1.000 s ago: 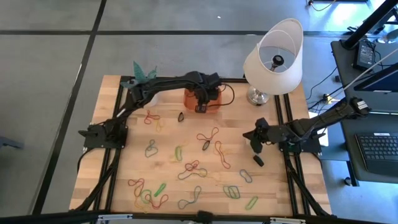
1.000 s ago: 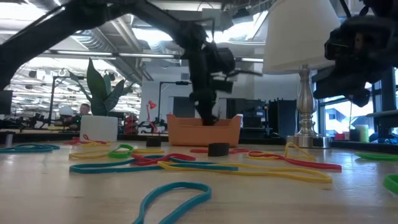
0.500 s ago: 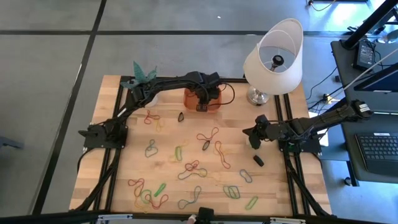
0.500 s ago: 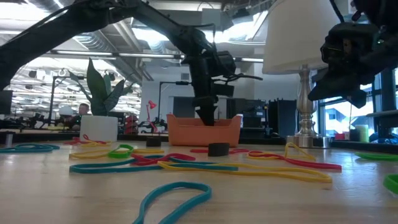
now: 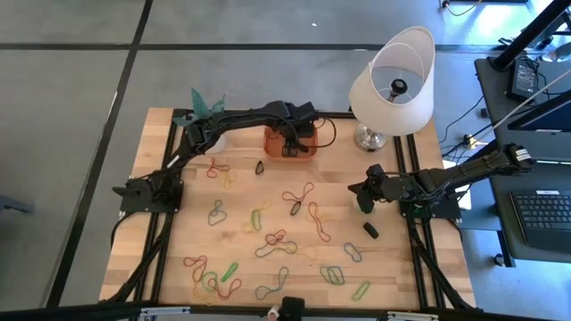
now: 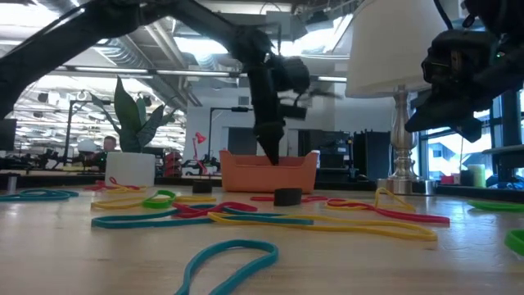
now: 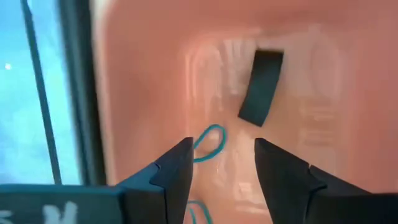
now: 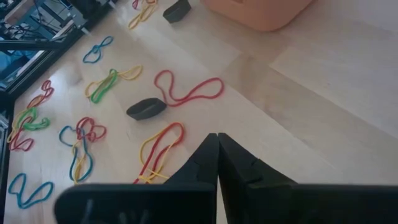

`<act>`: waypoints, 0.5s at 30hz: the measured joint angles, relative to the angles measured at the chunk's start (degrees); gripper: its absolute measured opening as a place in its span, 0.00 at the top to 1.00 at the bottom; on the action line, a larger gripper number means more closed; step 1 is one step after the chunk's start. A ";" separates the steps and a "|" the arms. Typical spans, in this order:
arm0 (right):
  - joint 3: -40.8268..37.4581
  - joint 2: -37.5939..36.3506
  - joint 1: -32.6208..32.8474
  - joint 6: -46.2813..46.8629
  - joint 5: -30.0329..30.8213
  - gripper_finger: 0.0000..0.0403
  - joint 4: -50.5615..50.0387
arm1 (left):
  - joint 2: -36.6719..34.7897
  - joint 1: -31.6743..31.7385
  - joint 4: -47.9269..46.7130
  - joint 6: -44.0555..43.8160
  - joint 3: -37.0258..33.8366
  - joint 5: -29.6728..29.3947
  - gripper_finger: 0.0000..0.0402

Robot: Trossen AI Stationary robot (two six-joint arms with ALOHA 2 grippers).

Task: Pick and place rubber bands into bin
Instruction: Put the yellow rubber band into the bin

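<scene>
pale wooden table (image 5: 393, 276); grey floor (image 5: 71, 80)

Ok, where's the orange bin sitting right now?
In the high view the bin sits at the table's far edge, centre, just left of the lamp, with the open left gripper directly over it.

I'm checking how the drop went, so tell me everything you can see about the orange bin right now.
The orange bin is a small rectangular tray of smooth, plastic-looking material with rounded corners and low walls. It sits upright and flat at the far edge of the wooden table, left of the lamp. The left gripper hangs over it, fingers apart and holding nothing. Inside, on the floor, lie a wide black band and a thin teal rubber band. Apart from a red rubber band inside at the far left, nothing else visibly touches the bin.
</scene>
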 joint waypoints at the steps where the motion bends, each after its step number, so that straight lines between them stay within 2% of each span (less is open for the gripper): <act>1: 0.00 -0.02 0.00 -0.04 0.00 0.98 0.03 | -0.89 -0.16 0.47 -0.72 0.00 -0.26 0.61; 7: 0.00 0.00 0.00 -0.04 -0.13 0.98 -0.30 | -5.73 -0.28 -0.82 -9.57 0.00 -0.65 0.71; 15: 0.00 -0.01 0.11 -0.07 -2.12 0.98 -0.66 | -12.52 -3.24 -4.60 -22.68 0.02 1.66 0.96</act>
